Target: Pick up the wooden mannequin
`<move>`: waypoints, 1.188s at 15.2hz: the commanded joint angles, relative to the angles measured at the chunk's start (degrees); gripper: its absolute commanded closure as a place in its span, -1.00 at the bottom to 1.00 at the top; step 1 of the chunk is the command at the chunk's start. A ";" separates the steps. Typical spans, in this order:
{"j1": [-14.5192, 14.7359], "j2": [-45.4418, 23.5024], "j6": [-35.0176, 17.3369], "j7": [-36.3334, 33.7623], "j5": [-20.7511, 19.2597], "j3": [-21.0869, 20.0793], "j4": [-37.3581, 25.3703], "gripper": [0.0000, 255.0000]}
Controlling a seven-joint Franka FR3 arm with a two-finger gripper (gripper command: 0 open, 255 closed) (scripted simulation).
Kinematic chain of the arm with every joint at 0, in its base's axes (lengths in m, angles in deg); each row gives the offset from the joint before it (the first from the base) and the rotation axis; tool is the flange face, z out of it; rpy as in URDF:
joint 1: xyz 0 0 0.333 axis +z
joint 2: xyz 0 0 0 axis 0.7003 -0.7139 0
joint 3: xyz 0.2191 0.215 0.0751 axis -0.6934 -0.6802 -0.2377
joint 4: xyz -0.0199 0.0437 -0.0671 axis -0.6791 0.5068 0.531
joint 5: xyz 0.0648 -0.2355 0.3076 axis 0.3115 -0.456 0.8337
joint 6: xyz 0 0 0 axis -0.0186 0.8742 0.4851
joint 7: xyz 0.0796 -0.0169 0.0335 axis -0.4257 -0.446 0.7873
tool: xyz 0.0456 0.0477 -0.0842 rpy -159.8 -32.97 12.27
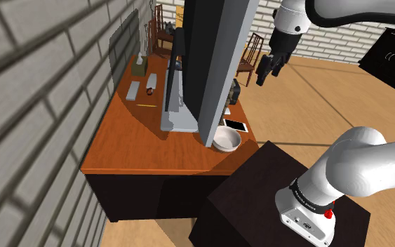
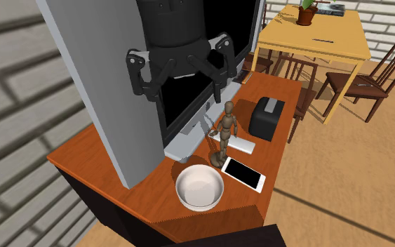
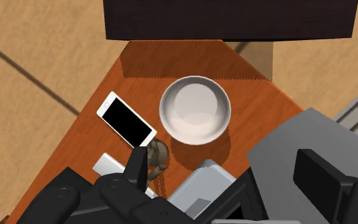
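The mannequin [image 2: 227, 130] stands upright on the desk [image 2: 90, 168], near the corner of the desk that lies closest to the stand [image 3: 228, 19]. It is brown and looks like wood, with a round head and jointed limbs. A white bowl [image 2: 199, 187] is near it, toward the desk's edge, and a phone [image 2: 243, 174] with a black screen lies flat just beside its feet. A black box [image 2: 266, 116] stands behind it in the second exterior view. On the other side rises a big grey monitor [image 2: 97, 84].

The gripper [image 2: 178, 88] hangs in the air over this part of the desk and holds nothing. Its two fingers [image 2: 138, 74] are spread wide apart. In the wrist view the base and an arm of the mannequin show from above in the gap, close to the inner side of one finger [image 3: 138, 165], while the bowl and the phone lie beyond it. In the shoulder view the gripper is clearly higher than the desk, so the fingers are apart from the mannequin.

Farther back in the second exterior view there is a yellow table [image 2: 315, 35] with dark chairs [image 2: 360, 81] around it.
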 commanded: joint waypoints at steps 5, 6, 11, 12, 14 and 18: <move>-2.10 -6.52 -7.78 -3.52 -0.07 0.97 0.86 -1.00; -2.60 -8.27 -9.67 -4.38 -0.09 1.24 0.89 -1.00; -4.99 -17.62 -18.65 -8.44 -0.04 2.63 -0.03 -1.00; -5.44 -19.58 -20.33 -9.21 0.01 2.93 -0.42 -1.00; -6.29 -23.55 -23.56 -10.67 0.17 3.56 -1.40 -1.00; -7.82 -31.64 -29.44 -13.31 0.83 4.93 -4.09 -1.00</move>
